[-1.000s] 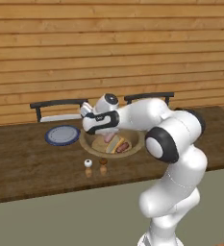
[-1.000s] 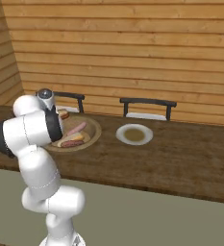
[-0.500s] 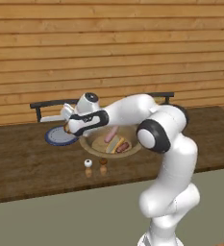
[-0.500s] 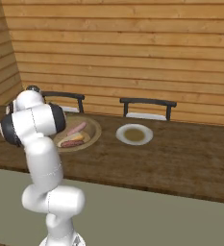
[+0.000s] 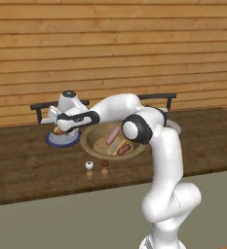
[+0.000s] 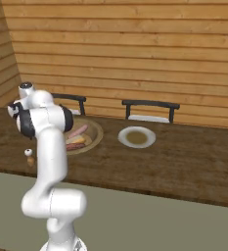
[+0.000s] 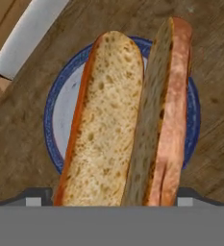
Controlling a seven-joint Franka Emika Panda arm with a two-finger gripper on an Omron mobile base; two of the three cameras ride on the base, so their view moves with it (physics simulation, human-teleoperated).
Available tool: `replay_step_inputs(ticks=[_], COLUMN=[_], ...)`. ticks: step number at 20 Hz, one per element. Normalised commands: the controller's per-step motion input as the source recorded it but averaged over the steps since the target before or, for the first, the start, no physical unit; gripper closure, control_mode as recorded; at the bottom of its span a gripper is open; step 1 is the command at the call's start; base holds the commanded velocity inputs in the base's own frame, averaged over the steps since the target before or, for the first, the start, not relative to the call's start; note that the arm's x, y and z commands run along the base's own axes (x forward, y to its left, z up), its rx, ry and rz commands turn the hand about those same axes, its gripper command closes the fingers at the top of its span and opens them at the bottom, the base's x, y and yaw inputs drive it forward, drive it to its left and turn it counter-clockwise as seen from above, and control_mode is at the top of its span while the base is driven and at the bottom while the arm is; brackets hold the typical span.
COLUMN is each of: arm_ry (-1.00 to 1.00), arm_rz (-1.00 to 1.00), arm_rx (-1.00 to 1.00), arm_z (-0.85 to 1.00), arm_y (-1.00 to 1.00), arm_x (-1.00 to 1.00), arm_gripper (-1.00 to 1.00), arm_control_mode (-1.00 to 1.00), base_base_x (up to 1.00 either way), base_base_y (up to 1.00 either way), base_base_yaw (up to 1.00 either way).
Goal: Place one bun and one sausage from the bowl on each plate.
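Right now the gripper (image 5: 58, 129) is hanging over the blue plate (image 7: 56, 113) near the table's far edge, jaws clamping one orange-brown bun (image 7: 128, 120). Bowl (image 5: 91, 144) is holding two sausages, one paler bun; one white plate (image 6: 136, 137).

Even, soft rendered light in all views, no glare; the arm (image 5: 159, 146) casts only faint shading on the counter (image 5: 27, 165). Base views look slightly soft; the hand view is sharper
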Motion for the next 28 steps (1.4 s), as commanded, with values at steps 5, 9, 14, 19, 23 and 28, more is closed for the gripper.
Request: replay_step_inputs(ticks=[5, 9, 14, 19, 23, 28], arm_ry=[0.06, 0.00, -0.06, -0.04, 0.00, -0.13], arm_rz=[-0.07, -0.01, 0.00, 0.00, 0.03, 0.04], arm_rx=[-0.10, 0.00, 0.00, 0.04, 0.15, 0.19], arm_z=[-0.74, -0.75, -0.14, 0.00, -0.06, 0.49], arm_y=[-0.02, -0.02, -0.26, -0.37, 0.01, -0.10], arm_x=[0.44, 0.26, -0.01, 0.00, -0.05, -0.61], arm_gripper=[1.00, 1.00, -1.00, -1.00, -1.00, -1.00], arm_control_mode=[-1.00, -1.00, -1.00, -1.00, -1.00, -1.00], base_base_x=[0.00, 0.00, 0.00, 0.00, 0.00, 0.00], base_base_y=[0.00, 0.00, 0.00, 0.00, 0.00, 0.00], base_base_yaw=[0.00, 0.00, 0.00, 0.00, 0.00, 0.00])
